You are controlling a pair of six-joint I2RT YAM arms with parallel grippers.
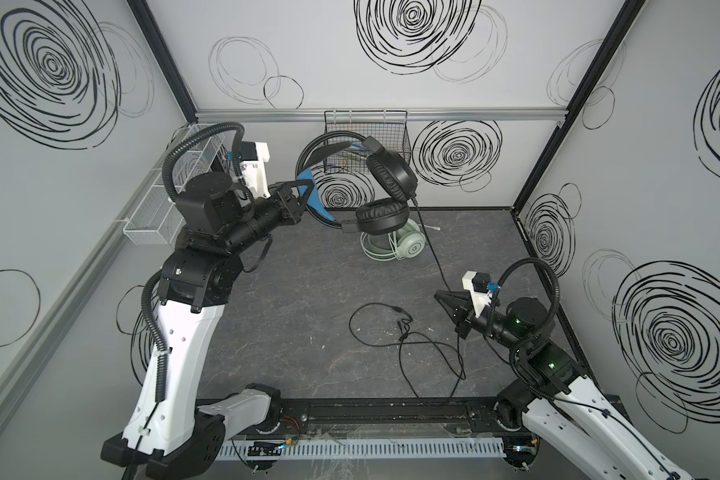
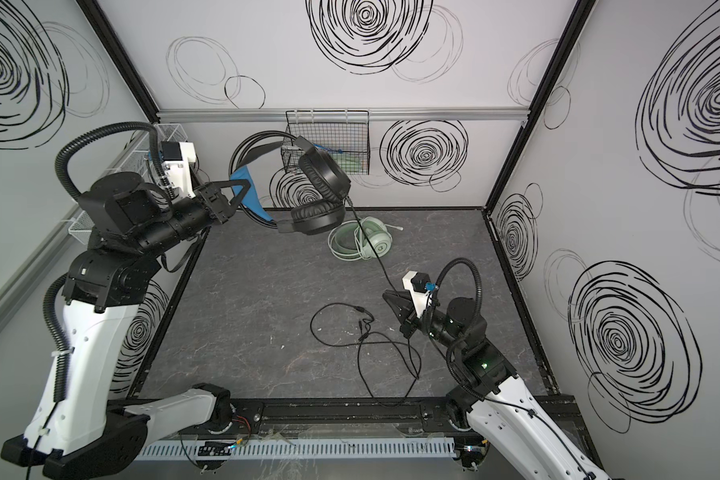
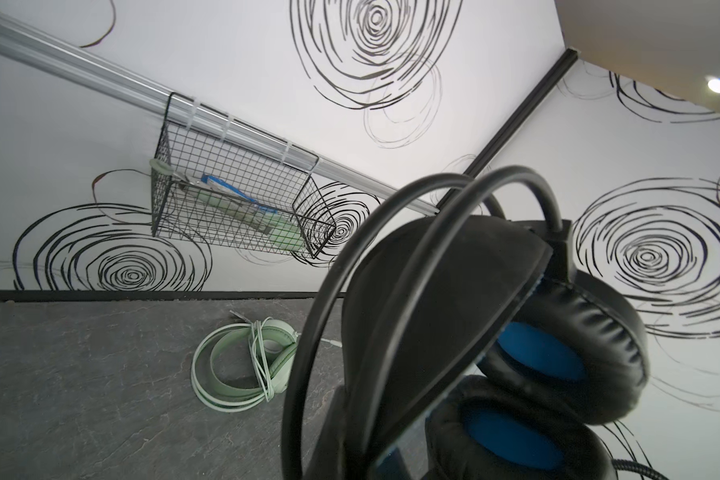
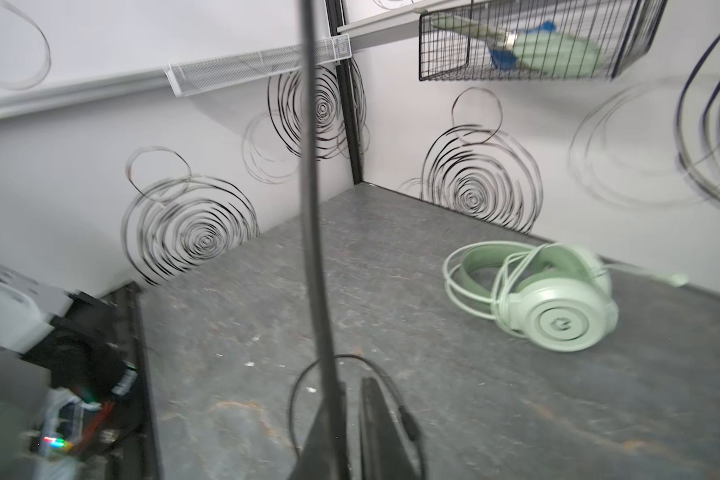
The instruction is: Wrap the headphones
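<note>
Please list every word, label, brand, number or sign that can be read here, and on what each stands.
"G": round logo on the outer earcup of the mint-green headset.
Print on the items in the wire basket: too blurred to read.
No other text is visible.

Black headset (image 3: 433,299) cut off by the left wrist view's lower edge, mint headset (image 1: 412,249) at the far edge of the bench (image 1: 308,332) partly hidden behind it, wire basket (image 1: 404,145) contents unclear.
</note>
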